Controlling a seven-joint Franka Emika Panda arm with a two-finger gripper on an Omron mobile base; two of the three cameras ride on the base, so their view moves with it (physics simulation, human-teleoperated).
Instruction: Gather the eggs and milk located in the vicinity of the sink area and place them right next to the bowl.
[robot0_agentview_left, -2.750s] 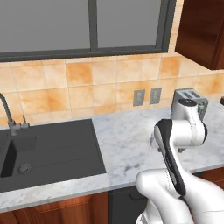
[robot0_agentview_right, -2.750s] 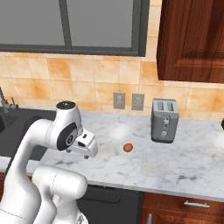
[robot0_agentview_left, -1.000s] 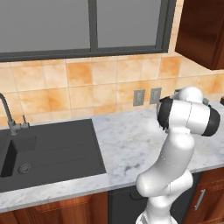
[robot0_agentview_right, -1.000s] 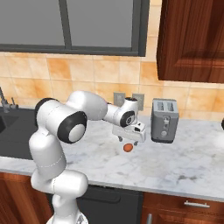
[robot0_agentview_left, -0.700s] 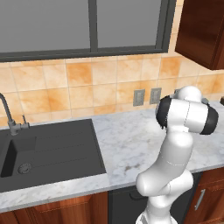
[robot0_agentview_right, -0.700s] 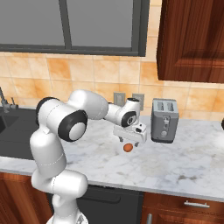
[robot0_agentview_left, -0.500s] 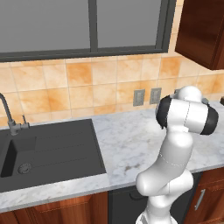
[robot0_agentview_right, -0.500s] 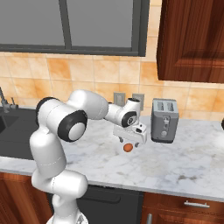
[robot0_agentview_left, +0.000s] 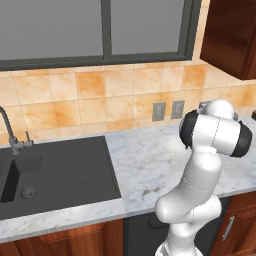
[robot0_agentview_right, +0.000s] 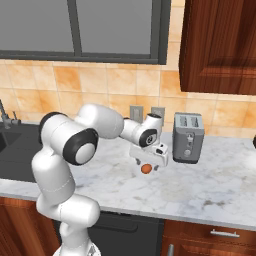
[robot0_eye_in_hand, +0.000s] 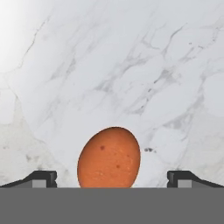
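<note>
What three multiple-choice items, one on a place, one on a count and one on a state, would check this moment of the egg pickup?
1. Where does the egg lie?
A. in the sink
B. on the marble counter, left of the toaster
C. on top of the toaster

2. How many slots does the toaster have?
A. one
B. two
C. four

3. How does the gripper stand?
A. open, a fingertip on each side of the egg
B. shut on the egg
C. shut, with nothing in it

Answers:
1 B: the right base view shows the egg on the counter, left of the toaster.
2 B: two dark slots show on its top.
3 A: in the hand view the fingertips stand wide apart, clear of the egg between them.
</note>
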